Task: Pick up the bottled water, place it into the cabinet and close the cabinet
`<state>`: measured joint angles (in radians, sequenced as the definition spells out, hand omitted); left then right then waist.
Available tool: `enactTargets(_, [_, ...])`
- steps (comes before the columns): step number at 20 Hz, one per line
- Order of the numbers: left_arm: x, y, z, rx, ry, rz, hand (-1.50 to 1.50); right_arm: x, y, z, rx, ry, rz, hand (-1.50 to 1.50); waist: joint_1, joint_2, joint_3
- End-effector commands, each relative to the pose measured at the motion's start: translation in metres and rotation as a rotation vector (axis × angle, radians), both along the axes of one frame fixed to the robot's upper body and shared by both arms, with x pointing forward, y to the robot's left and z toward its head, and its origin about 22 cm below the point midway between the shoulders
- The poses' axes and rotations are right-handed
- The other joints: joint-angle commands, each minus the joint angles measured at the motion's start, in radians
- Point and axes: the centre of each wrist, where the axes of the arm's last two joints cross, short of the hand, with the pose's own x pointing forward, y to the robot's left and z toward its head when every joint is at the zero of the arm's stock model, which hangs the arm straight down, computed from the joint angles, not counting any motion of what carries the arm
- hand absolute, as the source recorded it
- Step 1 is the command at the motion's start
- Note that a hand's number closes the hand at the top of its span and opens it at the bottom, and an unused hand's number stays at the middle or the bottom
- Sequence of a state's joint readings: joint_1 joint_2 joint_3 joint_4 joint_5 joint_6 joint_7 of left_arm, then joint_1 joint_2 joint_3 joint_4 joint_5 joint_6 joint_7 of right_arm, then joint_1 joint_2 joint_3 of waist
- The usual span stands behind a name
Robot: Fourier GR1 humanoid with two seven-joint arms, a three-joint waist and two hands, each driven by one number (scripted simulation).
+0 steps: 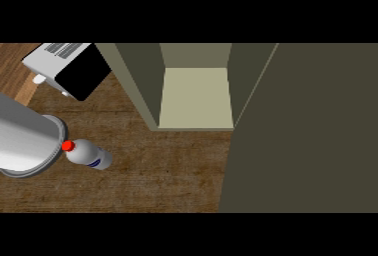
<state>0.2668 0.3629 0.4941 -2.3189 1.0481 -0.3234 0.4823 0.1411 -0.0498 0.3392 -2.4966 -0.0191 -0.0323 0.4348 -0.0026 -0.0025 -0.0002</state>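
A wooden counter point(148, 175) fills the lower left of the head view. On it stands a bottle point(90, 155) with a red cap point(68, 146) and a dark label, seen from above and leaning toward the upper left. Its cap sits just beside the rim of a large grey pot point(22, 145) at the left edge. At the upper left is a white toaster point(55, 62) with a black side panel. The cabinet point(196, 95) stands open at top centre, its pale shelf bare and its olive walls rising on both sides. Its dark door point(310, 130) swings out across the right side, covering the counter there. Neither hand shows.
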Motion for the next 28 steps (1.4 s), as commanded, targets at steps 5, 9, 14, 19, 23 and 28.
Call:
enactTargets(5, [0.006, -0.008, -0.014, 0.045, -0.015, 0.026, -1.5, -0.023, -0.003, 0.018, -0.004, -0.061, -0.041, -1.5, -0.001, 0.0, 0.0])
enactTargets(9, [0.023, 0.0, -0.019, 0.048, 0.01, 0.043, -1.5, -0.04, -0.009, 0.033, -0.008, -0.066, -0.028, -1.5, -0.008, 0.0, -0.001])
enactTargets(14, [0.053, 0.0, -0.05, 0.049, 0.045, 0.024, -1.5, -0.026, -0.009, 0.024, -0.022, -0.054, -0.008, -1.5, -0.008, 0.003, 0.0])
enactTargets(19, [0.069, 0.002, -0.06, 0.094, 0.091, 0.102, -1.5, -0.043, -0.006, 0.034, -0.013, -0.065, -0.001, -1.5, -0.013, 0.0, -0.001])
enactTargets(23, [0.083, 0.016, -0.086, 0.103, 0.095, 0.103, -1.5, -0.02, 0.0, 0.034, -0.012, -0.056, -0.026, -1.5, -0.003, 0.003, -0.002])
enactTargets(28, [0.104, 0.03, -0.112, 0.152, 0.145, 0.141, -1.5, -0.037, 0.004, 0.03, -0.015, -0.06, -0.002, -1.5, -0.018, 0.001, -0.001])
